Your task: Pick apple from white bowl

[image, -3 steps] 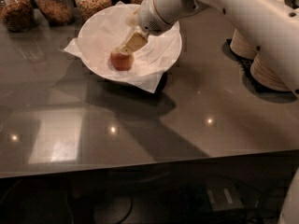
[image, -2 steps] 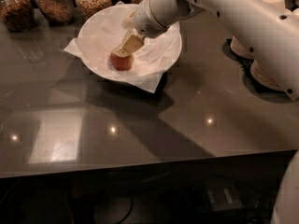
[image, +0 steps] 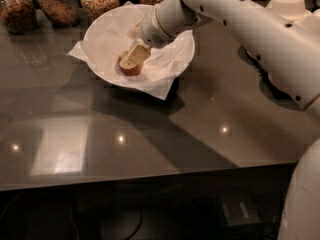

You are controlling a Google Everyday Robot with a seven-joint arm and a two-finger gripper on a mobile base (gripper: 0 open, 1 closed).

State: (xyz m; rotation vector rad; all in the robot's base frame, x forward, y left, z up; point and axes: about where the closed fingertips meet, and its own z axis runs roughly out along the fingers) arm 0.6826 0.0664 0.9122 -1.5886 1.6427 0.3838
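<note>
The white bowl (image: 102, 34), lined with crumpled white paper, stands at the back of the dark table. The apple (image: 131, 70), reddish, lies low in the bowl near its middle. My gripper (image: 131, 59) reaches down into the bowl from the upper right, and its beige fingers (image: 136, 55) lie over the top of the apple and hide most of it. The white arm runs from the gripper to the right edge of the view.
Several glass jars of grain and nuts (image: 58, 3) stand in a row behind the bowl. Stacked beige paper bowls (image: 286, 5) sit at the back right. The table's front edge (image: 150, 178) runs across the lower part of the view.
The gripper has dropped a little lower onto the apple. The apple and bowl have stayed in place.
</note>
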